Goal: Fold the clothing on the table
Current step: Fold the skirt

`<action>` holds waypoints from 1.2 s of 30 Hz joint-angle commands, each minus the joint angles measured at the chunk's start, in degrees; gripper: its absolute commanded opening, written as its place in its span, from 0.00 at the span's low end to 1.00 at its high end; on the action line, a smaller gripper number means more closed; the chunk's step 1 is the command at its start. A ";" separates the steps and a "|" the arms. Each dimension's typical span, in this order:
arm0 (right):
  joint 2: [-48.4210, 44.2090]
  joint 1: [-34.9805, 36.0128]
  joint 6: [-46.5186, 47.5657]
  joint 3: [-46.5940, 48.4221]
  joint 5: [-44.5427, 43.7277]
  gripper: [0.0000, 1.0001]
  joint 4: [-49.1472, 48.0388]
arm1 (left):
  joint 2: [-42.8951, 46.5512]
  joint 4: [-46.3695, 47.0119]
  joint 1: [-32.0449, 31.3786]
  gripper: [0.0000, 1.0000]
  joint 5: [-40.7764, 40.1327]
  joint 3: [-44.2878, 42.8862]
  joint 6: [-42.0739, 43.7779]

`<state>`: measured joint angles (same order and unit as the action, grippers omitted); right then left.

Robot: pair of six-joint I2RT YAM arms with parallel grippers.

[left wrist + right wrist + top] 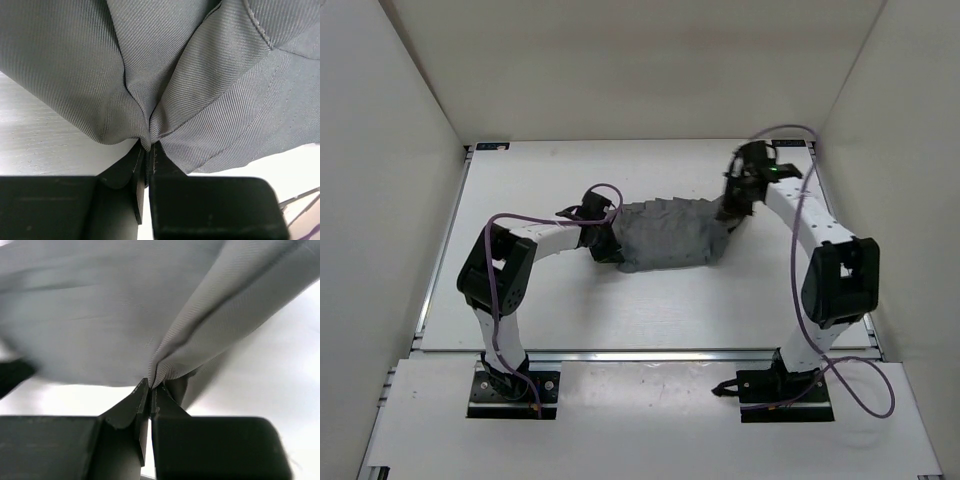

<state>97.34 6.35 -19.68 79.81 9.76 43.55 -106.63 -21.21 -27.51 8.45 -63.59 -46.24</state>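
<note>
the grey skirt (670,238) lies bunched in the middle of the white tabletop (570,310), between the two arms. the left pincer (148,149) is clamped on a gathered pinch of cloth at the skirt's left end. the right pincer (151,386) is closed tight on a fold at the right end, which looks lifted a little off the surface. to my eye this is the start of a fold: the left end ought to stay held near the table while the right end is carried over so the pleats don't skew, with the cloth lightly taut but not pulled out of either grip. i can't tell how many layers each pinch has caught. the wrist views are filled with cloth, the right one blurred, and from above the arms cover both gripped corners, so the hem line there is hidden.
</note>
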 commanded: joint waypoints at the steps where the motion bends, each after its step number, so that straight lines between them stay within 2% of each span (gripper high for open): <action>1: 2.06 12.77 -0.87 6.49 1.75 0.00 -0.83 | -0.60 0.56 0.61 0.15 0.60 -0.39 -2.10; 4: 7.68 21.66 -0.97 11.50 4.64 0.00 -4.70 | 0.02 1.35 1.40 0.14 1.57 0.31 -2.54; 8: 17.68 28.79 0.25 17.03 7.29 0.00 -7.25 | -0.07 0.22 2.28 0.16 1.66 1.10 -1.40; 15: 28.24 33.46 0.96 18.45 11.43 0.00 -9.19 | 2.03 2.31 4.30 0.23 3.24 6.46 -0.34; 16: 29.30 33.73 1.22 18.89 12.03 0.00 -8.49 | 2.30 2.75 5.17 0.28 2.98 7.42 -0.43; 18: 31.32 34.87 0.61 19.68 10.64 0.00 -6.13 | 3.35 2.93 5.70 0.51 3.76 8.13 -0.69; 20: 32.56 35.48 0.17 20.65 8.10 0.00 -4.79 | 5.20 2.50 7.02 0.60 4.03 8.75 -0.87; 25: 30.99 35.93 -2.99 20.99 0.88 0.00 -3.82 | 18.44 -0.32 12.64 0.66 2.10 12.25 -1.05; 26: 30.72 35.75 -3.25 21.87 0.44 0.02 -3.39 | 19.95 -0.15 14.83 0.67 2.01 13.13 -1.57; 29: 29.84 35.92 -2.20 27.40 1.66 0.17 -1.37 | 27.94 -2.51 19.49 0.69 0.44 14.54 -1.57; 30: 28.79 36.80 -1.51 28.29 2.01 0.27 -1.10 | 29.18 -3.13 20.99 0.69 -0.27 14.81 -1.75; 32: 25.81 38.12 0.60 29.61 1.49 0.39 -0.48 | 33.05 -4.27 23.02 0.71 -1.50 16.30 -1.75; 34: 22.83 40.40 0.87 29.09 0.88 0.47 0.04 | 35.07 -4.19 24.42 0.72 -1.25 17.80 -1.66; 36: 19.30 41.54 0.35 25.41 -0.44 0.49 -0.57 | 36.14 -4.54 25.13 0.72 -0.10 18.59 -1.40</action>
<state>124.60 45.08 -20.23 106.59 11.53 42.04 -71.77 -23.38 -3.14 8.47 -47.22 -47.99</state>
